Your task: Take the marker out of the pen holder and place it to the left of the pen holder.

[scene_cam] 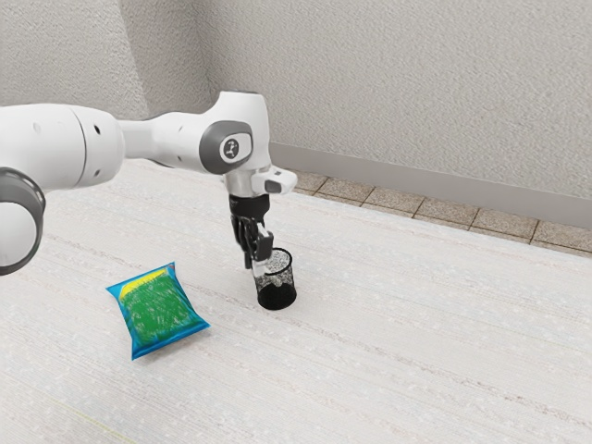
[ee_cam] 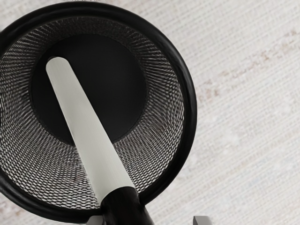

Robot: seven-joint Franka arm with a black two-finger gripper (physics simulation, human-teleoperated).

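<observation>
The marker (ee_cam: 84, 122) is seen inside the pen holder (ee_cam: 188, 103), slanted, its pale end toward the dark base and its black end leaned over the rim. By the tool (ee_cam: 149, 221) nothing is gripped: its fingertips are spread wide, one just beside the black end, the other well apart from it across a broad gap. The marker is therefore off centre between them, and the step in hand is judged to be the lining up for a grasp; the lift and the placing are not yet done.

If the tool is closed from here, the marker may be pushed sideways along the rim by the nearer fingertip before it is met by the other, and it could be rolled askew or let slip down into the mesh. Should the hand be lowered without being shifted first, the rim could be caught by a fingertip, and the light-looking pen holder tipped or dragged. With a slanted grip, the pale end might be snagged on the mesh wall during a lift that is not steep enough, and the pen holder carried up too. Once laid down, the round barrel could be rolled away if released too high.

Farther out, the pen holder is stood upright on the pale table (scene_cam: 388, 370). Toward the exterior view's left, a green and blue packet (scene_cam: 159, 310) is laid flat, well apart from it.
</observation>
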